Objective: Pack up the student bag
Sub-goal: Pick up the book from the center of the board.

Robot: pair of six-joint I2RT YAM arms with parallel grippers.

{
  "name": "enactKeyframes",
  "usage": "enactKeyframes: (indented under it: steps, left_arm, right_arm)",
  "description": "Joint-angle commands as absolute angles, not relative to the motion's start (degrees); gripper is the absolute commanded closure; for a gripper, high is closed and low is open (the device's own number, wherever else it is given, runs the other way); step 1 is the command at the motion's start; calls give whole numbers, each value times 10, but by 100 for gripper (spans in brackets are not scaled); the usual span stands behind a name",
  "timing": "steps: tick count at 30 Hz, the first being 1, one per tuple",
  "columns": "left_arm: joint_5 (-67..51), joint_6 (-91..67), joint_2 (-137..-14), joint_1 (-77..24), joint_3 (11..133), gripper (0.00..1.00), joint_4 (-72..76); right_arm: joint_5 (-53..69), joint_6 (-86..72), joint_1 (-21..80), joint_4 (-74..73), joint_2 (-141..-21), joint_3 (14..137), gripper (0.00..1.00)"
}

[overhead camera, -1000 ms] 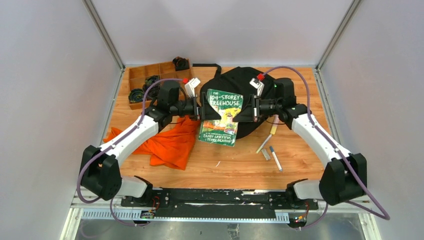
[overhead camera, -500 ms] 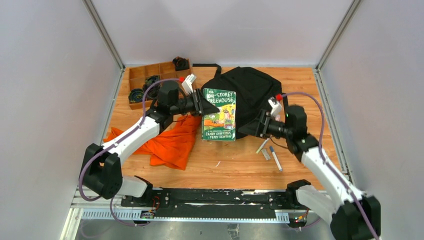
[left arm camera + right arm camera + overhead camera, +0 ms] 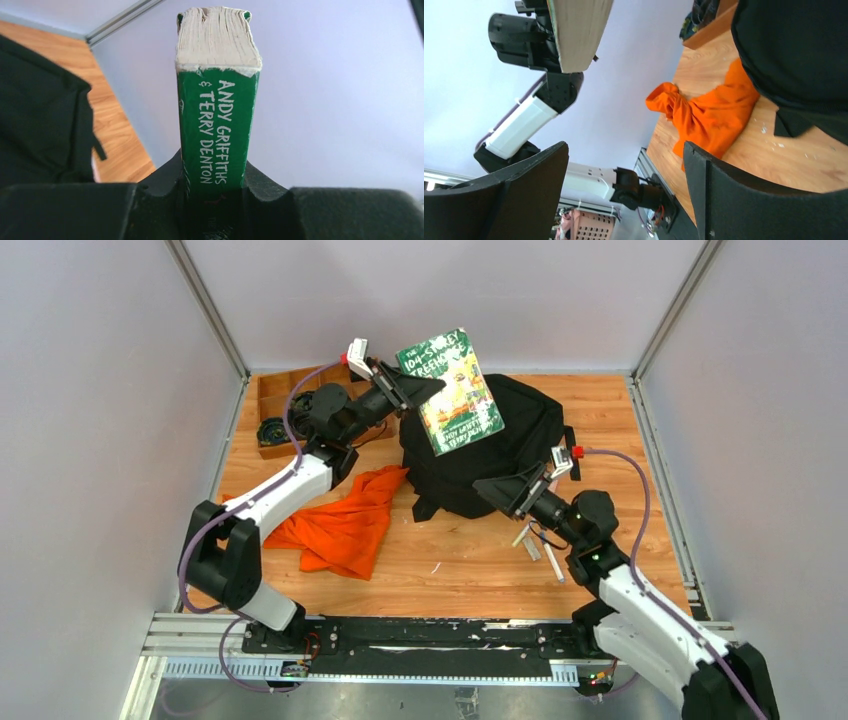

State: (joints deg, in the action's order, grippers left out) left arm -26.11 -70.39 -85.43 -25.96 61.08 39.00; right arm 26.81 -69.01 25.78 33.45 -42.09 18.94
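Above the wooden counter (image 3: 480, 585), the left hand (image 3: 414, 390) has lifted the gripped green paperback book (image 3: 455, 390) over the black fabric backpack (image 3: 510, 435). The right hand (image 3: 505, 492) has opened wide, empty.

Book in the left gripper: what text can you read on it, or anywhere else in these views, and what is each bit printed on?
"ANDY GRIFFITHS & TERRY DENTON": white letters down the green spine of the book, left wrist view.
"THE 104-STOREY TREEHOUSE": title on its cover, tilted, top view.
Smaller lines low on that cover: the same two authors' names.
Right wrist view: no readable text.
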Motion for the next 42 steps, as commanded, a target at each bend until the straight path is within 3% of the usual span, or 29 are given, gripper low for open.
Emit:
enactKeyframes:
  steps: [1,18,22,23,26,28,35,39,42]
  left_arm:
    - [-244,-796,-876,-263,649,100,535]
    - [-245,-801,-844,-265,638,100,515]
    - [-250,-805,-848,-265,633,100,535]
    - [-252,-802,-848,-265,633,100,533]
    - [-258,-793,-846,-265,632,100,522]
    - [-268,-781,-845,-265,635,100,502]
    - [-287,-736,-838,-265,632,100,434]
    - [-279,-738,-838,-265,621,100,428]
    - [-271,-748,-837,-264,615,100,443]
  right_arm:
    - [261,-716,270,493,-496,233,12]
    - [256,-674,272,624,-678,377,12]
    - [236,-706,272,681,-713,389,16]
    - [237,-712,272,689,-722,392,26]
    - [236,-734,271,716,-745,392,77]
    - [227,-746,269,726,-757,379,100]
    - [210,-776,250,748,-753,327,99]
    - [219,-765,249,736,-747,342,69]
    - [222,-757,248,722,-746,361,54]
